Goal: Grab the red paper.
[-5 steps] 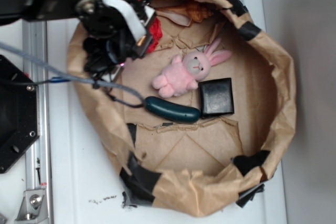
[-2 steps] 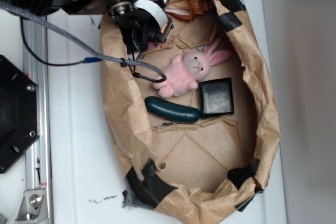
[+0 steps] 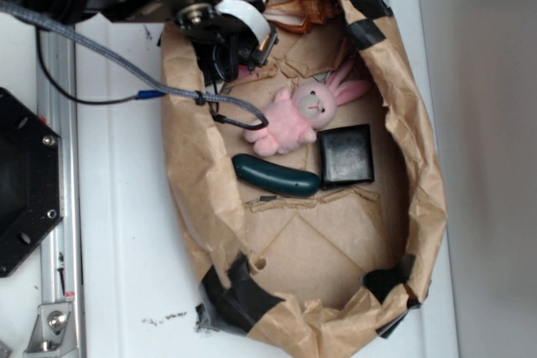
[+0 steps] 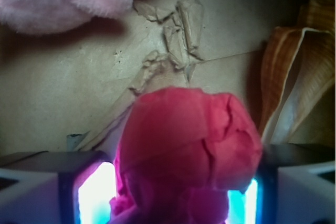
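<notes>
Now the bright red wrinkled paper wad sits pinched between the gripper fingers.

Since a second ago the arm has swung right over the crumpled brown paper liner, which has narrowed; the wad, earlier lying beside the gripper near the pink plush bunny, appears grasped, so lifting remains.

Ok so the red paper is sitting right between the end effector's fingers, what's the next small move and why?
Probably lift straight up a little. In the wrist view the red paper fills the gap of the end effector, with a finger at each side, so it looks gripped. A short raise would confirm the hold and clear the pink plush bunny.
</notes>
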{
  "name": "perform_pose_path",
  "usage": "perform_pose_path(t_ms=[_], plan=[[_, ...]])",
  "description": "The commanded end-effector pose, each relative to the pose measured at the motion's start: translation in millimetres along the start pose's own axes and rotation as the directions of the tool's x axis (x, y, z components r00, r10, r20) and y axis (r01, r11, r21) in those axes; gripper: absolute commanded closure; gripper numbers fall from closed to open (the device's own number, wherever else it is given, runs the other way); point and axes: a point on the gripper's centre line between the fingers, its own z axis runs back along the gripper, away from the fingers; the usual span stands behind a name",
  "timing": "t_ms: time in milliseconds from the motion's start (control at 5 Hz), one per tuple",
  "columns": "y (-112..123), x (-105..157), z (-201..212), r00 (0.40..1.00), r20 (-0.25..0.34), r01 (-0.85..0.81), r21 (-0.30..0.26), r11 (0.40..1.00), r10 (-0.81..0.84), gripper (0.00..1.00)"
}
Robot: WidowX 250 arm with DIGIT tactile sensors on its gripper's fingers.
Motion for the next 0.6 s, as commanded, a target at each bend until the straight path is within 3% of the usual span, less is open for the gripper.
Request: perform_pose_path(t_ms=[0, 200, 400], plan=[[-15.8, 13.9, 65.6, 0.995, 0.1, -0.02, -0.023, 1.0, 0.022, 1.0], [-42.8, 39.7, 122.6, 0.971, 0.215, -0.09, -0.072, 0.993, 0.104, 1.0], [-41.4, 65.7, 175.4, 0.942, 0.256, -0.189, -0.138, 0.972, 0.219, 1.0]])
